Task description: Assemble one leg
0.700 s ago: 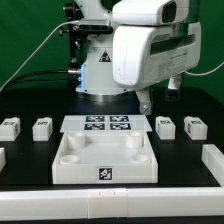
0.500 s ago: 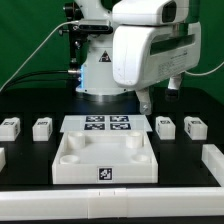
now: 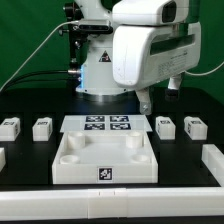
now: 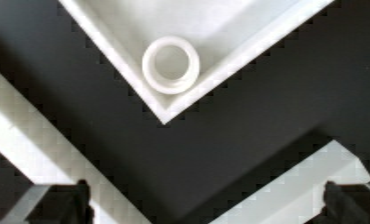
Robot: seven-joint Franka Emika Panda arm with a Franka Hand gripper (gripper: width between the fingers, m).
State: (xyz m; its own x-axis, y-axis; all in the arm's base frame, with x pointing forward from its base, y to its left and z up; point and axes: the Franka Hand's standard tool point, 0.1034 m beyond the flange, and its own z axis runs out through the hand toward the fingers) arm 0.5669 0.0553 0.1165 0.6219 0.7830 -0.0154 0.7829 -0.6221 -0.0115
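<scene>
Four legs, small white blocky pegs with tags, stand in a row on the black table: two at the exterior view's left [image 3: 9,127] [image 3: 42,127] and two at its right [image 3: 165,127] [image 3: 194,127]. My gripper [image 3: 147,100] hangs above the table in front of the right pair and touches none of them. In the wrist view my gripper [image 4: 200,205] is open and empty, with dark fingertips [image 4: 49,205] wide apart. No leg shows in that view. It shows a corner of the large white tray-like piece [image 4: 235,45] with a round socket [image 4: 169,63].
The tray-like piece [image 3: 105,158] lies at the front centre with a tag on its front wall. The marker board [image 3: 105,124] lies just behind it. White blocks sit at the left edge [image 3: 3,158] and right edge [image 3: 212,158]. The robot base [image 3: 100,70] stands behind.
</scene>
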